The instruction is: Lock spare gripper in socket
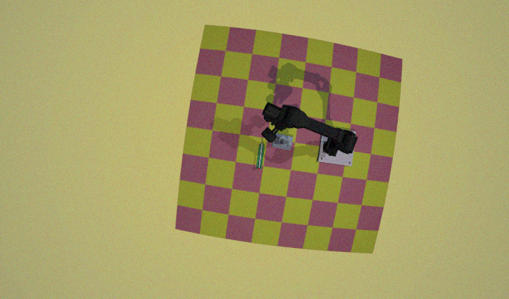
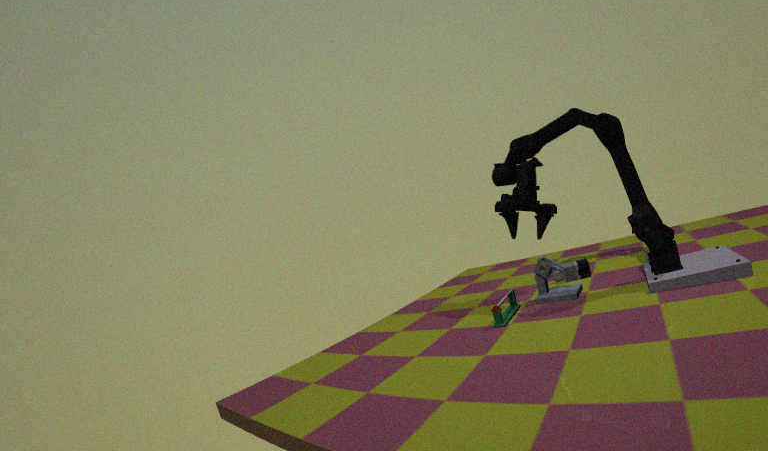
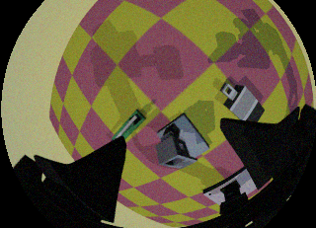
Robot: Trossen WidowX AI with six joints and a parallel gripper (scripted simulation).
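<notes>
My gripper (image 2: 526, 238) (image 3: 174, 133) is open and empty, high above the board. The lock pin (image 1: 260, 155) (image 2: 504, 299) (image 3: 129, 124), silver with a red head, lies in a green rack (image 2: 505, 318). The grey mount (image 1: 289, 142) (image 2: 557, 295) (image 3: 196, 134) stands beside the rack, its raised socket part (image 2: 542, 266) above the base. I cannot see into the socket. The spare gripper (image 3: 243, 105), a pale grey block with a square, holed spigot and a dark end, lies apart from the mount. The arm hides it in the top view.
The arm's pale base plate (image 1: 335, 160) (image 2: 710, 265) is to the right of the mount. The arm (image 1: 317, 124) (image 2: 623, 157) arches high from it. All stand on a pink and yellow checkered board (image 1: 274, 179) (image 2: 521, 372), whose edge shows at the lower left in the exterior view.
</notes>
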